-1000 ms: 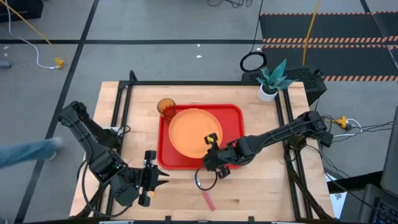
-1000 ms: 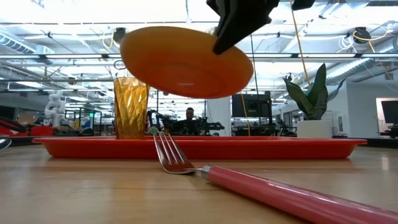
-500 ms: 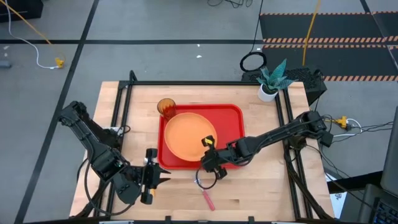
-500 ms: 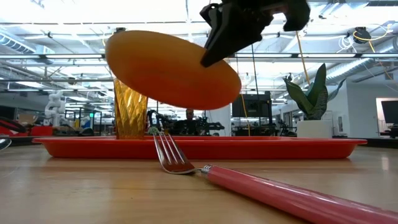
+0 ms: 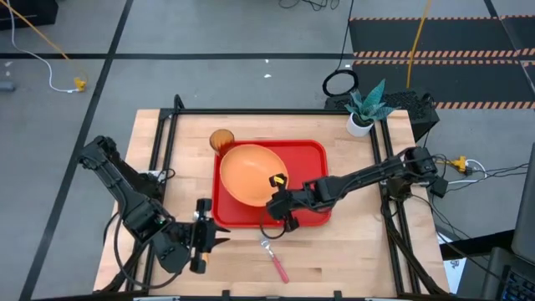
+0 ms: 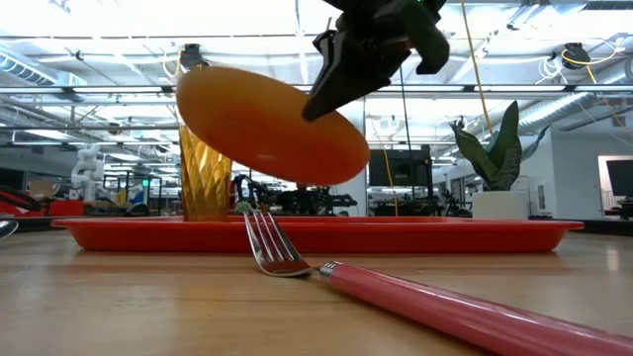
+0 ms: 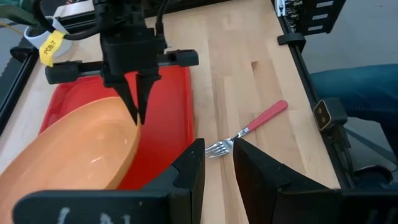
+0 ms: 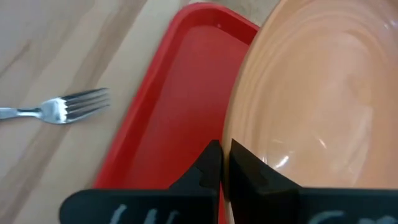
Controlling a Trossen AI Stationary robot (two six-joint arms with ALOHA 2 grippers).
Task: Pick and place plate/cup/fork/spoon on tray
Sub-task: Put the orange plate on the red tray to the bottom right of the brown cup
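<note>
The orange plate (image 5: 249, 174) hangs tilted over the red tray (image 5: 313, 159), with my right gripper (image 5: 280, 203) shut on it. The amber cup (image 5: 221, 140) stands at the tray's far left corner, partly behind the plate in the low view. On the wood near the tray's near edge lies the pink-handled fork (image 5: 274, 261), tines toward the tray. My left gripper (image 5: 219, 238) waits open near the table's near left, with nothing between its fingers. The spoon is only partly in view. My right gripper pinches the plate's near right rim (image 8: 231, 140) between its two fingers, one on the upper face and one under it. The fingers (image 7: 134, 102) slant down from the table's right. The plate hangs clear of the tray, tilted, its underside (image 6: 267, 124) facing the near edge.
A small potted plant (image 5: 364, 113) stands at the table's far right corner. Black frame rails (image 5: 167, 150) run along the table's sides. A person's leg in jeans (image 7: 354, 84) shows beyond the table. Bare wood lies right of the tray (image 5: 359, 226).
My right gripper has carried the plate toward the table's left and downward, closer to the tray. The plate has tipped more steeply and now covers more of the cup in the low view. It stays clear of the tray.
</note>
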